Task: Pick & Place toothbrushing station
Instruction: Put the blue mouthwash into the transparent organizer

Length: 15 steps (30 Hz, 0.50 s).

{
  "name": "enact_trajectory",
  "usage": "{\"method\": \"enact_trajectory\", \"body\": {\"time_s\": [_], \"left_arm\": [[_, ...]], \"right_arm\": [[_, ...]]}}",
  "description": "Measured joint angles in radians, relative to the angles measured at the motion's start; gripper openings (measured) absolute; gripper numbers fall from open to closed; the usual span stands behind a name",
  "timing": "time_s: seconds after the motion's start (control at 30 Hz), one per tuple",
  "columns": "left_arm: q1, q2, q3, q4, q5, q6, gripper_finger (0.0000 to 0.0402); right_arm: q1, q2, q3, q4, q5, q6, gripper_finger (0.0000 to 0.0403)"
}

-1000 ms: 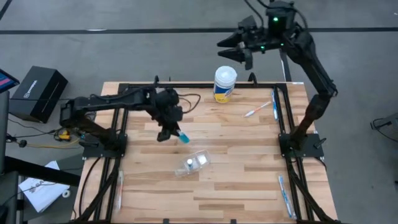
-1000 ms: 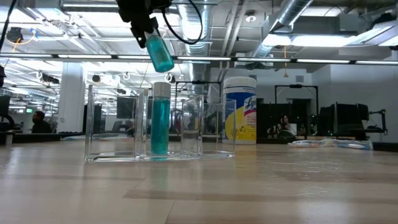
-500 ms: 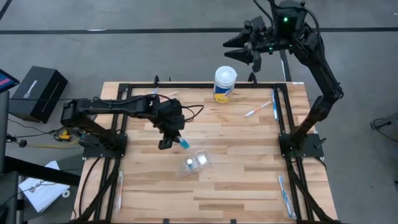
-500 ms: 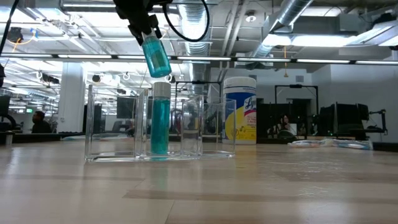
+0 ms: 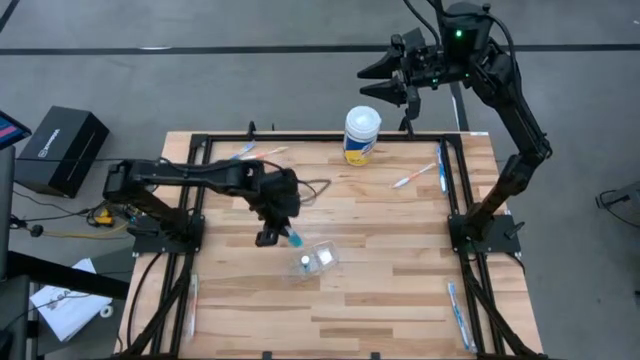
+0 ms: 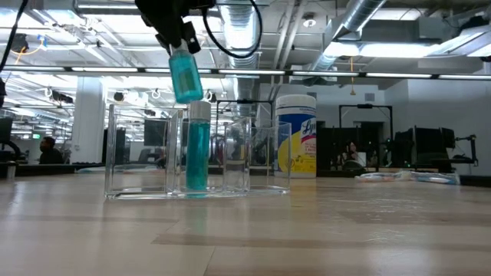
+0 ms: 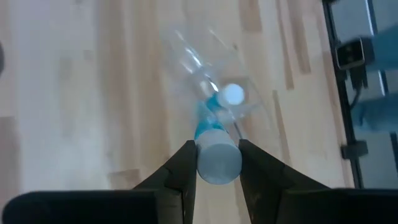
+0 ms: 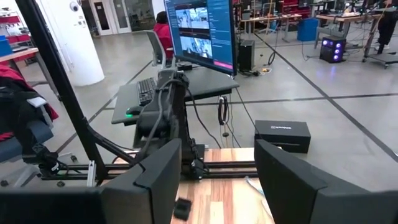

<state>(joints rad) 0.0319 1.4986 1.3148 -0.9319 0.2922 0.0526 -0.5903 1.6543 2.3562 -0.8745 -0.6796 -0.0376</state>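
Observation:
My left gripper is shut on a small teal bottle and hangs in the air just above and beside a clear organizer. The organizer stands on the wooden table. Another teal bottle with a pale cap stands upright in one of its compartments; the left wrist view shows that cap beyond the held bottle. My right gripper is open and empty, raised high beyond the table's far edge. My left gripper pinches the held bottle at its grey cap end, one finger on each side. The fingers slant downward from above. The teal body hangs below them, slightly tilted, clear of the table and just above the organizer's rim.
A white and yellow wipes canister stands near the far edge. Toothbrushes lie at the far left, the far right, and along the right rail. A black frame borders the table.
My left gripper has carried the teal bottle toward the table's near edge and a little down, closer to the organizer. The bottle has tipped nearer to upright and stays clear of everything.

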Motion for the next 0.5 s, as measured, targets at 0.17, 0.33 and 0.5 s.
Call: {"method": "enact_trajectory", "body": {"time_s": [0.17,0.33,0.5], "left_arm": [[-0.033,0.084,0.064,-0.01,-0.015,0.047,0.0087],[-0.017,0.138,0.144,-0.026,-0.054,0.107,0.0087],[-0.012,0.167,0.172,-0.059,-0.054,0.175,0.0086]], "right_arm": [[0.001,0.0,0.0,-0.001,0.0,0.0,0.019],[0.001,0.0,0.0,-0.004,0.0,0.002,0.0188],[0.001,0.0,0.0,-0.003,0.0,0.003,0.0188]]}}
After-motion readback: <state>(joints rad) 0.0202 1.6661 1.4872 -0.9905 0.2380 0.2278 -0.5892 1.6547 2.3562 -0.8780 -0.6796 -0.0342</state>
